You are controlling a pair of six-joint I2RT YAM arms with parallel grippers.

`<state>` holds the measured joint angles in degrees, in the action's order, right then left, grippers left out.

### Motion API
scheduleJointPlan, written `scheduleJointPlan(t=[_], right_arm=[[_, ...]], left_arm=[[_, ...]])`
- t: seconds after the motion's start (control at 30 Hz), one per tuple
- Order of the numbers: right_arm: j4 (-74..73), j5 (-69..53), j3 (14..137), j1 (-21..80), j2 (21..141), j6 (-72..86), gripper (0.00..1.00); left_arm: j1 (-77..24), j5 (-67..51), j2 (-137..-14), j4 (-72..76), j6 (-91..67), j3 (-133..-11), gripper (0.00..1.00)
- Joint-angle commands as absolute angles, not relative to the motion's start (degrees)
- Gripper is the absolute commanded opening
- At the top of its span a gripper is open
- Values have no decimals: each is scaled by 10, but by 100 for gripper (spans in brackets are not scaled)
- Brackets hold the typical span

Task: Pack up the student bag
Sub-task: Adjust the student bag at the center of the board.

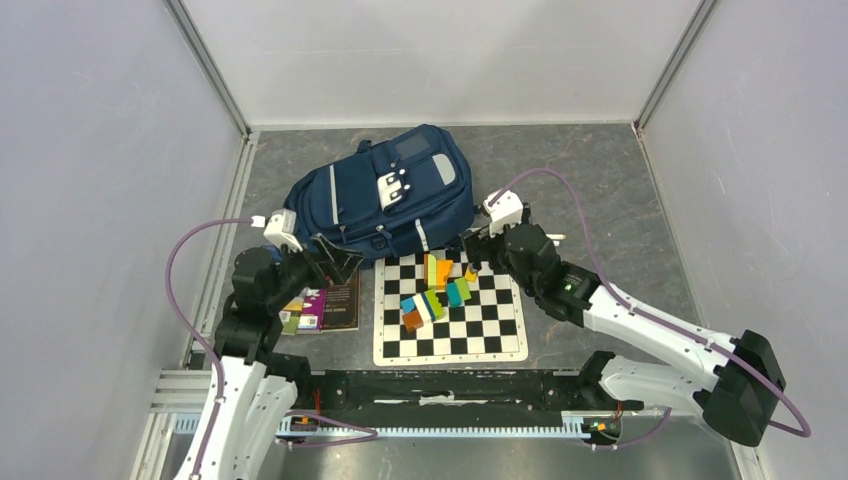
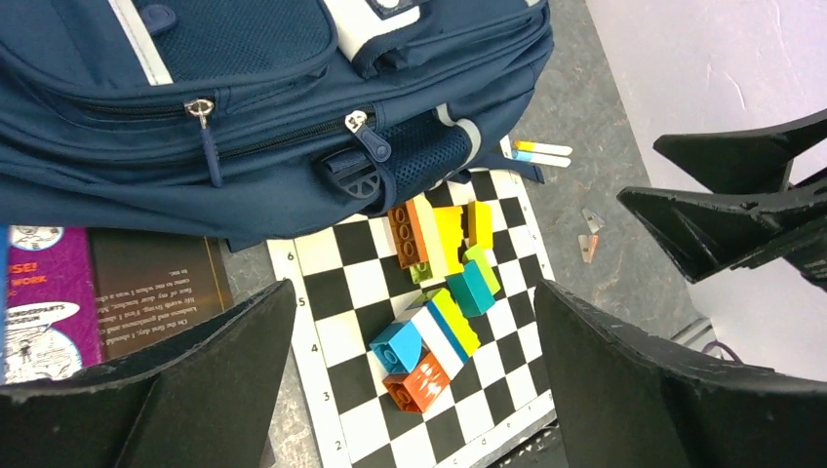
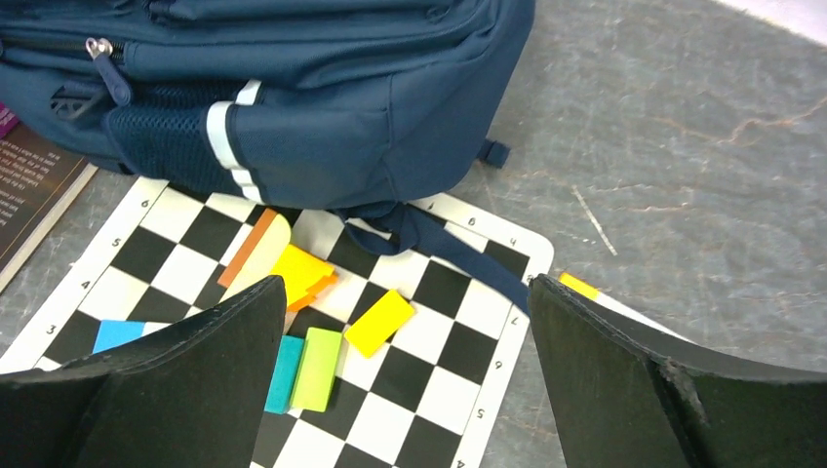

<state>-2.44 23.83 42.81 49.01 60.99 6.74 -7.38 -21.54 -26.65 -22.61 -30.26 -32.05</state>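
Left hand (image 2: 410, 292), right hand (image 3: 405, 283) gaping; one student bag (image 1: 350, 195), one chessboard (image 1: 497, 338).

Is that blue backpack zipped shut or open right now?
Shut, as far as visible: the backpack lies flat, and the zips in view are closed.

Spread wide, empty: left fingers (image 2: 195, 380), right fingers (image 3: 176, 375).

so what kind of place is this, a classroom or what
Most likely a robot lab test cell, not a classroom: plain panel walls box in a grey table, two arms are bolted at its near edge, and the student bag and chessboard look like staged props.
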Motion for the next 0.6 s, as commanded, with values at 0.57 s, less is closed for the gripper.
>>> scheduleJointPlan(t=[0.57], right_arm=[[165, 244, 422, 466, 723, 280, 98]], left_arm=[[94, -207, -605, -242, -285, -499, 100]])
